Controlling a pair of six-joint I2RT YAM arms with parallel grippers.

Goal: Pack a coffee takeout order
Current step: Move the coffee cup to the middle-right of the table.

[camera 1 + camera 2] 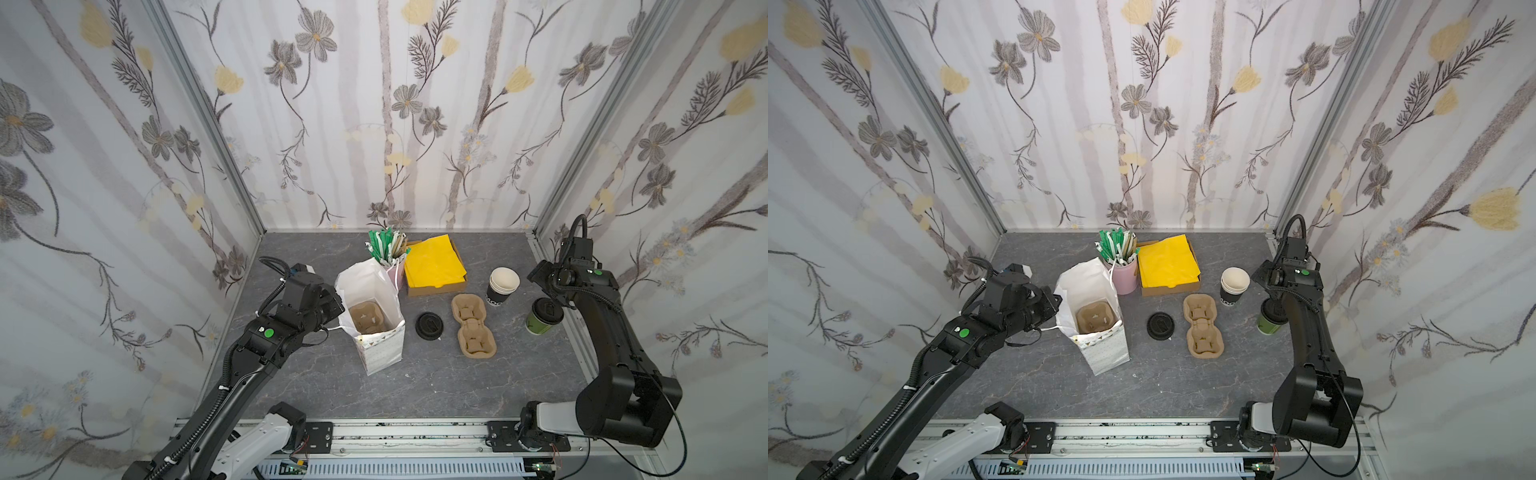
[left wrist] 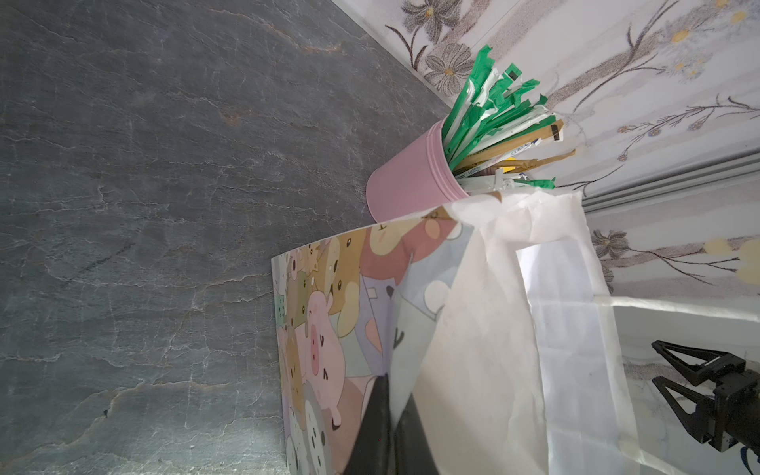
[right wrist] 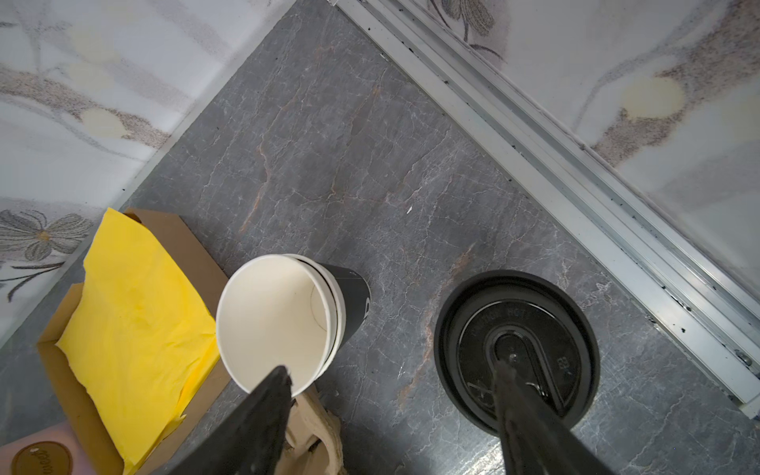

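Right tool (image 3: 393, 367) is hovering open, off-centre over the green cup (image 1: 544, 318) by the surface's (image 1: 457, 374) right edge; descending so is risking knocking it or the cup stack (image 3: 275, 320), while left tool (image 2: 390, 390) is pinching the bag (image 2: 329, 329)

Reaching forward with left gripper (image 2: 388, 395) clamped tight; pointing right gripper (image 3: 392, 368) down at a slant, jaws spread wide, elbow bent.

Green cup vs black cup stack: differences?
Lid: the green cup wears a black lid; the black cup stack is open, with cream insides showing.
Count: the green cup is a single cup; the black cup stack is several cups nested.
Wall: the green cup is green outside; the black cup stack is black with white lettering.
Shared: both stand upright on the table, apart from each other.
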